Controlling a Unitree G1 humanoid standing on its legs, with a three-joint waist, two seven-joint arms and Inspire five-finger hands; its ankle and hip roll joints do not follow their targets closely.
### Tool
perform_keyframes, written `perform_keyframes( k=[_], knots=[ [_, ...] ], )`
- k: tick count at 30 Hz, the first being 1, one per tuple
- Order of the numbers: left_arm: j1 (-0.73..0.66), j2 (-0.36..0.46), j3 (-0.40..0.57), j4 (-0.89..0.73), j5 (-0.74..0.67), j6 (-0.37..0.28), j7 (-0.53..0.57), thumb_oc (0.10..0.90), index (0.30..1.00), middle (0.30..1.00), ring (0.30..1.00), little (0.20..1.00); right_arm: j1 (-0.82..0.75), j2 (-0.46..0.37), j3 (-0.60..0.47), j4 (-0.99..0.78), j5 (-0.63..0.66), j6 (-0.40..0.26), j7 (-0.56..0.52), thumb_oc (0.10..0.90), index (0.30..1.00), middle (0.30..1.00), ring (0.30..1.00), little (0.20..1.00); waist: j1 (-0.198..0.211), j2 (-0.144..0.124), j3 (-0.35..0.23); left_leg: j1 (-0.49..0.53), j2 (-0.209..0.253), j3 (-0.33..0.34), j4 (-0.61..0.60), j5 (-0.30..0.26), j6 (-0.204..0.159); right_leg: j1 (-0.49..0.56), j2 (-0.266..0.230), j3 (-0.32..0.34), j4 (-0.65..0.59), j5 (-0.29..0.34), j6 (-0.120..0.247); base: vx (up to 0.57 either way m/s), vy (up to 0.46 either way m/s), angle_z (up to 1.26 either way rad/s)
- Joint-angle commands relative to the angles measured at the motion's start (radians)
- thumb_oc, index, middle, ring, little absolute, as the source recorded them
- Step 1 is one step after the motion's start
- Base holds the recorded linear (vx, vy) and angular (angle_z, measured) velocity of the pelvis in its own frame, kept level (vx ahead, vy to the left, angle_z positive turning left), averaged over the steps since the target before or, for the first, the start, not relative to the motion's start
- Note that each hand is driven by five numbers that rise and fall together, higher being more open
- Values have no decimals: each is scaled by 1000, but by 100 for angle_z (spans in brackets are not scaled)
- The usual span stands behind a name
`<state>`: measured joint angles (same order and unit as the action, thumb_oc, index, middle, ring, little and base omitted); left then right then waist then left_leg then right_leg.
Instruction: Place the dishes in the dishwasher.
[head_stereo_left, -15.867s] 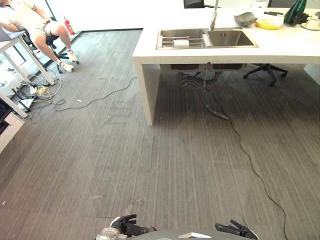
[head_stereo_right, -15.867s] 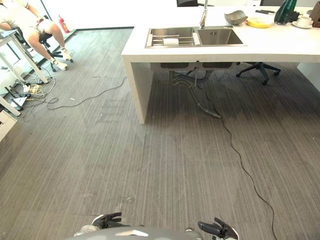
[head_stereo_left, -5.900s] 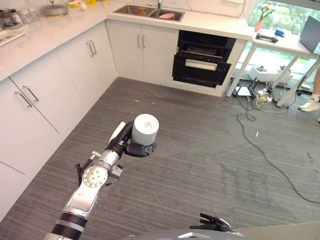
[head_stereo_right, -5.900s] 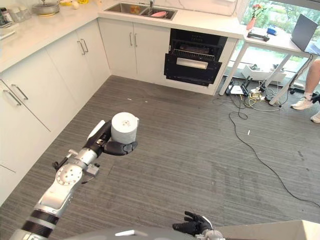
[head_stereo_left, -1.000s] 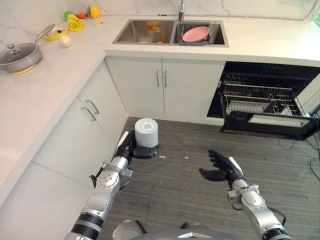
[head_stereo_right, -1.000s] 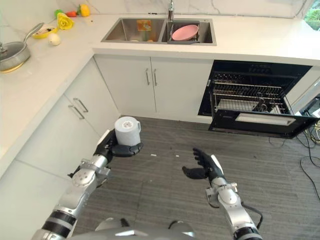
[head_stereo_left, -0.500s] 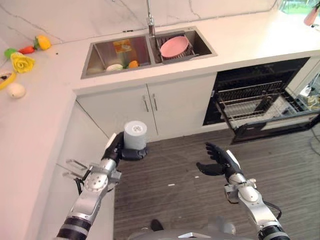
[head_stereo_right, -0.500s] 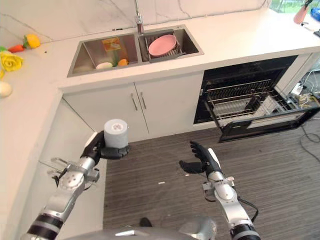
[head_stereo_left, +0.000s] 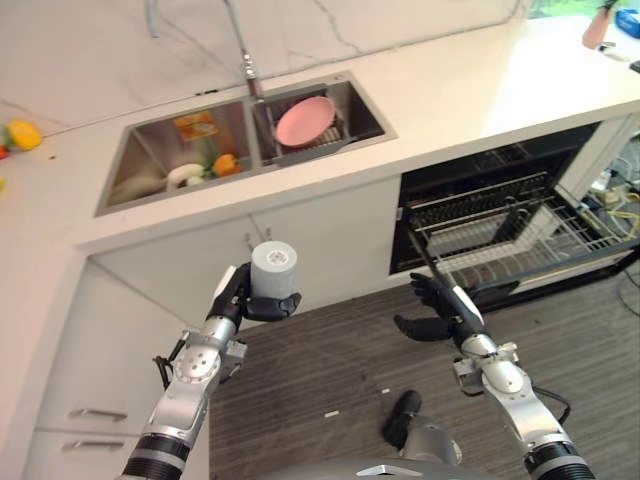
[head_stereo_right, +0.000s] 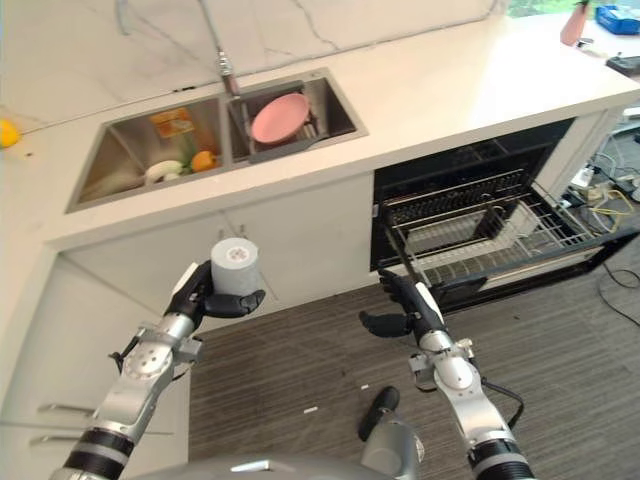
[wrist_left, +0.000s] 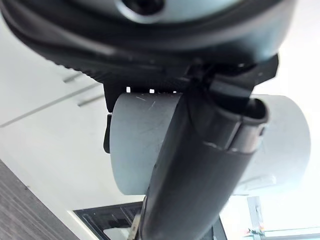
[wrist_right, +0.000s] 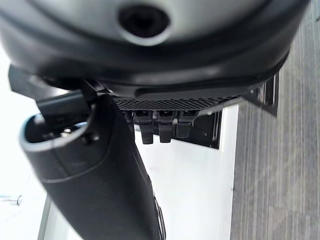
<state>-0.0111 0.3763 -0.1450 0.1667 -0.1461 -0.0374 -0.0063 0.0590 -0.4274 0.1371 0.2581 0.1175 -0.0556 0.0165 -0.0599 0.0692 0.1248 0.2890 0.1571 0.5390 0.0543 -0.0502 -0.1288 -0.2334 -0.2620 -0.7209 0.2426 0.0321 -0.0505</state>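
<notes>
My left hand (head_stereo_left: 233, 298) is shut on a pale grey cup (head_stereo_left: 274, 270), holding it upside down at chest height in front of the white cabinets; the thumb (wrist_left: 200, 175) wraps across the cup (wrist_left: 285, 145) in the left wrist view. My right hand (head_stereo_left: 440, 314) hangs open and empty over the floor, just in front of the dishwasher (head_stereo_left: 500, 215). The dishwasher stands open under the counter with its wire rack pulled out. A pink plate (head_stereo_left: 304, 118) leans in the right basin of the sink (head_stereo_left: 130, 180).
The left basin holds a few vegetables (head_stereo_left: 225, 163) beside the faucet (head_stereo_left: 240, 50). White cabinet doors (head_stereo_left: 300, 250) sit below the counter, left of the dishwasher. Cables (head_stereo_left: 615, 205) lie on the floor at the far right. Grey floor lies open between my hands.
The camera has swung and closed in, so the sink sits further left and the dishwasher nearer. The left hand still holds the cup; the right hand stays open.
</notes>
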Motion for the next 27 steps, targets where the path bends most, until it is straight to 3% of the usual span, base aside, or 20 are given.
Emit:
perform_keyframes(
  k=[1,3,4,5,6,7,8,9,11,12,13,17,19,20,22,23,24,25,27],
  knots=[
    [-73,20,10,-106,-47,-131,22,400,300,300,300,300,-61,-10,-31,-136,15,-99,-18,800,900,900,900,900,10,-47,-14,-135,-10,-51,351,36,-46,236,17,26,-287,28,178,233,-520,-30],
    [-83,26,6,-105,-61,-135,24,400,300,300,300,300,-79,-24,-25,-140,20,-102,-17,800,900,900,900,900,33,-68,14,-224,36,-46,546,138,-128,295,39,22,-321,-2,146,215,-437,-47],
    [-92,23,-2,-102,-55,-131,23,400,300,300,300,300,-93,-30,-17,-135,11,-93,-20,800,900,900,900,900,51,-78,25,-297,24,-79,556,94,-118,311,55,41,-330,-37,122,178,-282,-57],
    [-93,22,-2,-101,-55,-131,23,400,300,300,300,300,-94,-30,-17,-135,10,-92,-21,800,900,900,900,900,52,-78,23,-298,24,-78,555,92,-118,308,55,43,-329,-39,121,251,-86,-81],
    [-82,10,-5,-102,-52,-131,25,400,300,300,300,300,-103,-28,4,-123,11,-88,-15,800,900,900,900,900,66,-60,10,-305,-34,-120,390,16,-66,305,61,65,-330,-48,138,199,128,-61],
    [-71,8,-3,-103,-52,-138,30,400,300,300,300,300,-118,-19,23,-112,19,-88,-9,800,900,900,900,900,71,-50,5,-316,-40,-139,289,-9,-42,304,70,89,-330,-55,151,208,143,-102],
    [-68,7,-1,-103,-52,-139,30,400,300,300,300,300,-121,-19,28,-107,20,-89,-10,800,900,900,900,900,75,-53,3,-303,-50,-129,264,-3,-38,301,64,97,-330,-53,154,246,114,-111],
    [-51,14,2,-113,-42,-143,32,400,300,300,300,300,-124,-12,45,-101,22,-93,-3,800,900,900,900,900,86,-52,3,-349,-7,-147,168,44,-24,330,77,126,-330,-70,150,180,36,-116],
    [-55,26,0,-111,-39,-148,39,400,300,300,300,300,-121,-16,53,-94,19,-95,-5,800,900,900,900,900,86,-62,10,-358,20,-127,169,71,-32,336,79,130,-330,-71,153,165,-12,-62],
    [-60,27,1,-106,-40,-146,41,400,300,300,300,300,-117,-7,56,-88,21,-93,-4,800,900,900,900,900,82,-49,-2,-326,6,-118,97,59,-24,336,99,128,-330,-69,163,225,133,-63],
    [-66,25,-6,-108,-33,-144,41,400,300,300,300,300,-103,-2,56,-99,27,-103,-9,800,900,900,900,900,71,-27,-16,-241,-42,-120,-11,64,-8,332,104,142,-330,-52,178,225,226,-58],
    [-75,36,0,-118,-25,-151,44,400,300,300,300,300,-107,0,51,-123,20,-107,-2,800,900,900,900,900,61,-16,-27,-190,-94,-88,-73,44,25,330,94,150,-330,-23,196,126,174,-66],
    [-67,67,25,-142,-18,-157,47,400,300,300,300,300,-139,6,54,-127,0,-109,6,800,900,900,900,900,88,-4,-18,-172,-95,-43,-111,51,50,302,57,73,-245,-2,211,54,172,-83],
    [-68,69,27,-143,-18,-156,46,400,300,300,300,300,-142,8,54,-125,-1,-109,5,800,900,900,900,900,91,-6,-17,-170,-99,-39,-115,52,52,293,50,79,-229,-9,213,-27,41,-95],
    [-38,89,45,-159,-16,-156,43,400,300,300,300,300,-155,20,62,-126,-2,-114,6,800,900,900,900,900,140,-4,-20,-164,-87,-3,-118,50,66,298,-12,-30,-173,-2,226,-32,-21,-89],
    [-26,95,43,-165,-19,-155,41,400,300,300,300,300,-148,27,69,-129,-4,-113,15,800,900,900,900,900,146,-4,-21,-161,-87,-6,-122,48,75,288,-53,-27,-123,12,241,31,-111,-84],
    [-50,103,19,-152,-12,-160,50,400,300,300,300,300,-145,24,73,-139,5,-108,24,800,900,900,900,900,129,-15,-21,-161,-82,-32,-117,45,76,283,-69,93,-97,19,254,63,-133,-76],
    [-65,100,9,-139,-10,-161,52,400,300,300,300,300,-141,24,66,-149,14,-105,25,800,900,900,900,900,125,-21,-24,-162,-80,-35,-110,44,73,290,-68,151,-107,11,261,57,-112,-37],
    [-69,91,10,-131,-14,-162,55,400,300,300,300,300,-135,26,60,-163,32,-102,37,800,900,900,900,900,142,-37,-38,-163,-69,-25,-90,46,64,333,-50,153,-161,-9,251,45,-134,83]
  ],
)
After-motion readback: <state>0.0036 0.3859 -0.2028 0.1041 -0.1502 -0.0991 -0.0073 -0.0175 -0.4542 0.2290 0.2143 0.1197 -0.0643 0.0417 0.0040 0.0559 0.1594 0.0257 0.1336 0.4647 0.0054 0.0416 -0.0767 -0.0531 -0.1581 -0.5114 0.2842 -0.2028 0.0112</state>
